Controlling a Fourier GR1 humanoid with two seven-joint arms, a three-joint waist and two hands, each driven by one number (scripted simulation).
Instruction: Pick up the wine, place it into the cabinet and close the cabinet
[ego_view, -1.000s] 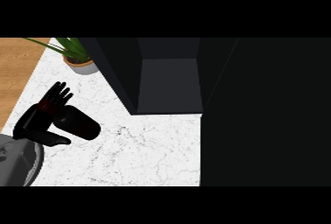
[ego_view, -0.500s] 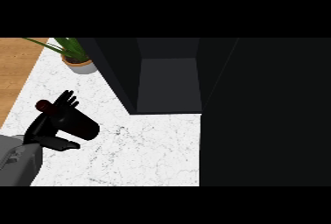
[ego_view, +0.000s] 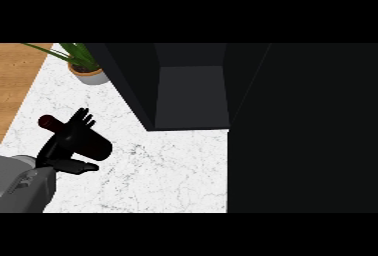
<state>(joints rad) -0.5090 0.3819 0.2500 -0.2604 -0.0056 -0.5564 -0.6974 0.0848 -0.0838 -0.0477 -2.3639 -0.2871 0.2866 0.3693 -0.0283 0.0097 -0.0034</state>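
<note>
One strip of wooden surface (ego_view: 15, 75) runs down the far left edge, with the white marble counter (ego_view: 162, 170) beside it. On the counter's near left part is the left hand (ego_view: 65, 142), coming in on its grey forearm from the lower edge. It is set across the middle of the wine (ego_view: 94, 146), a dark red bottle. The hand hides where they meet, so I cannot tell whether it has closed on the glass or only lies against it. Taking the bottle at its broad body and not at the thin neck looks sensible, since that is probably nearest its balance.

In this view the wine's long axis runs on a slant, with the narrow neck end to the far left and the broad end to the near right. From so steep a view I cannot say whether it stands upright or tilts.

Further back is a potted plant (ego_view: 87, 72), well apart from the hand and probably out of its way. To the right stands the dark cabinet (ego_view: 192, 95), its grey inside open to view and ready for the bottle. Beyond it a large dark panel (ego_view: 310, 130) fills the right side and is likely the open door. The right hand does not show.
</note>
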